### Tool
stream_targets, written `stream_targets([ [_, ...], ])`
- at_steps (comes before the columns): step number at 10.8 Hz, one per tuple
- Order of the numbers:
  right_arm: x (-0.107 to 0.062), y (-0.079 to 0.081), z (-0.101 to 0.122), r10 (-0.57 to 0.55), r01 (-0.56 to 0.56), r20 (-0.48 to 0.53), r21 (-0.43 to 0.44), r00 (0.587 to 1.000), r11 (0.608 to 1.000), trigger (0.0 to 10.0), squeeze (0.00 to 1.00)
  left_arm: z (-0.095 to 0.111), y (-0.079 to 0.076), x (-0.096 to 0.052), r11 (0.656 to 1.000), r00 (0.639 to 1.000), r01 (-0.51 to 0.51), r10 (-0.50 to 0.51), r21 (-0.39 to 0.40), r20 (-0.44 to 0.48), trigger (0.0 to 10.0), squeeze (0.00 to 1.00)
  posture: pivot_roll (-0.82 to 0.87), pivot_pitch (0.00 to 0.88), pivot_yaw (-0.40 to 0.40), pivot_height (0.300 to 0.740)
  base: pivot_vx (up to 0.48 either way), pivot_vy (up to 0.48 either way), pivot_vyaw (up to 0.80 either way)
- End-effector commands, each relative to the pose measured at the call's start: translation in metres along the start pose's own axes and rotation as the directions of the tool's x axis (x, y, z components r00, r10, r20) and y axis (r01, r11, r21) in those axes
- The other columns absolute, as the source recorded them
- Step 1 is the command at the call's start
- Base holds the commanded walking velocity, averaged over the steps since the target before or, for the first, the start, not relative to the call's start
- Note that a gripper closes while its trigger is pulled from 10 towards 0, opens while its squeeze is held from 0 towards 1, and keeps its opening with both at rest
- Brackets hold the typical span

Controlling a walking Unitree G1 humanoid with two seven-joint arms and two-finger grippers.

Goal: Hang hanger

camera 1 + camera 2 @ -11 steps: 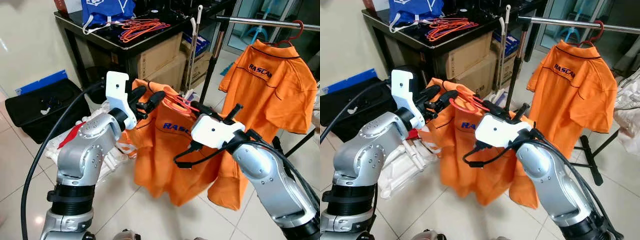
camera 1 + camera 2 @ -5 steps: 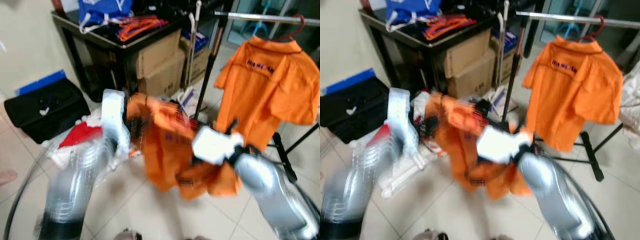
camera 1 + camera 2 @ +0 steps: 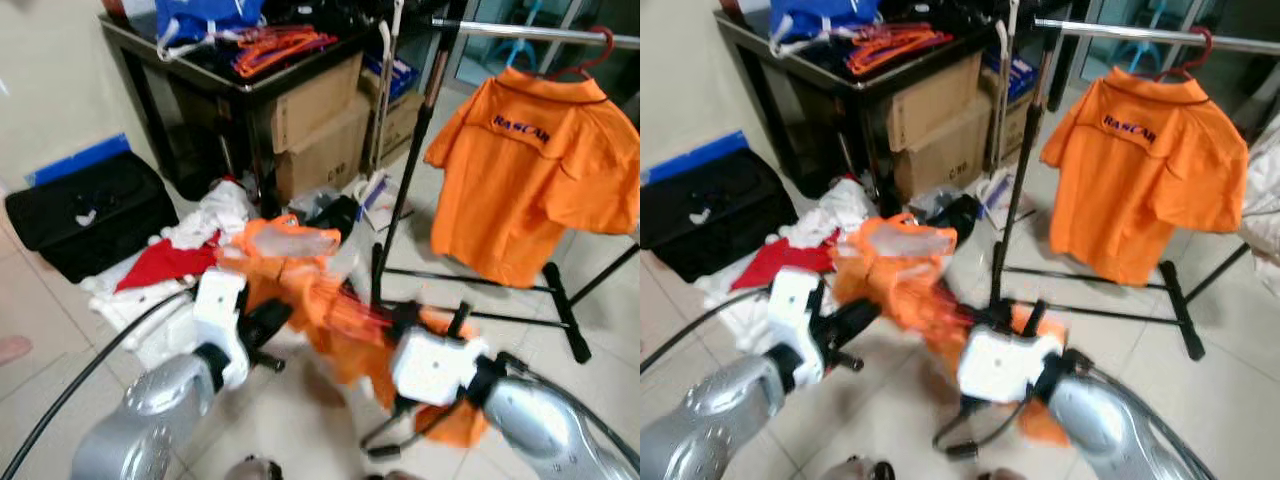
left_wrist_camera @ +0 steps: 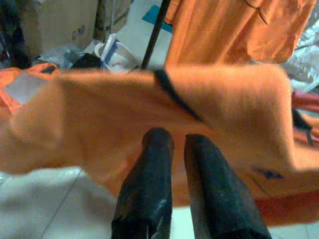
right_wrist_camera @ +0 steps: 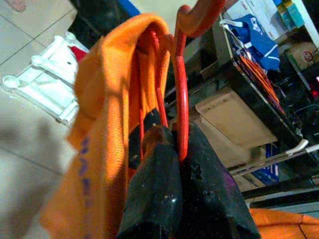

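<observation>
Over tiled floor (image 3: 300,420), right fingers (image 5: 164,174) clamp red hanger (image 5: 180,94) inside orange shirt (image 3: 330,310); left fingers (image 4: 154,179) nearly closed, touching it.

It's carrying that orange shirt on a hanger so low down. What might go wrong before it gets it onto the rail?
The orange shirt sags close to the floor, near the clothes pile, so it might drag or snag. The right gripper pinches only the thin red hanger, which may twist or slip. The rail sits much higher, so the shirt could slide off during the lift.
</observation>
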State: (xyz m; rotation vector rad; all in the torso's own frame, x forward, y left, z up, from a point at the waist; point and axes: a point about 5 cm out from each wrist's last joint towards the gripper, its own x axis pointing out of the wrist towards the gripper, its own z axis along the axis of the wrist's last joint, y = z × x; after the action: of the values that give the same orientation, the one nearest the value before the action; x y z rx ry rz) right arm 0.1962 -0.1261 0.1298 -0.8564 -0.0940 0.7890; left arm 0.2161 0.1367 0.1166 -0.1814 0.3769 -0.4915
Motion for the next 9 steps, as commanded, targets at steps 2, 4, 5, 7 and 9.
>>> stream_targets([
  [2,0.000,-0.009,0.003,-0.021,0.021,0.009,-0.062,1.000,0.998,10.0,0.00,0.014,-0.019,-0.009,0.992,0.991,0.114,-0.118,0.055,0.060,0.0,0.00,-0.02,0.080,-0.011,0.740,0.000,0.000,0.00],
  [4,0.007,-0.009,-0.004,-0.026,0.025,-0.007,-0.084,1.000,0.996,10.0,0.00,0.007,-0.032,-0.024,0.948,0.953,0.302,-0.301,0.095,-0.028,10.0,1.00,-0.02,0.081,-0.018,0.740,0.000,0.000,0.00],
  [5,0.010,-0.011,-0.003,-0.035,0.035,-0.005,-0.092,0.999,0.995,10.0,0.00,0.009,-0.029,-0.028,0.945,0.947,0.321,-0.319,0.060,-0.029,10.0,1.00,-0.01,0.082,-0.019,0.740,0.000,0.000,0.00],
  [7,0.010,-0.011,-0.002,-0.038,0.037,-0.003,-0.107,0.999,0.994,10.0,0.00,0.019,-0.016,-0.022,0.970,0.969,0.241,-0.241,0.021,0.045,10.0,1.00,-0.02,0.085,-0.015,0.740,0.000,0.000,0.00],
  [9,0.009,-0.015,-0.001,-0.101,0.103,0.027,-0.096,0.995,0.990,10.0,0.00,0.027,-0.007,-0.006,0.983,0.978,0.185,-0.183,-0.013,0.099,10.0,1.00,-0.02,0.088,-0.006,0.740,0.000,0.000,0.00],
])
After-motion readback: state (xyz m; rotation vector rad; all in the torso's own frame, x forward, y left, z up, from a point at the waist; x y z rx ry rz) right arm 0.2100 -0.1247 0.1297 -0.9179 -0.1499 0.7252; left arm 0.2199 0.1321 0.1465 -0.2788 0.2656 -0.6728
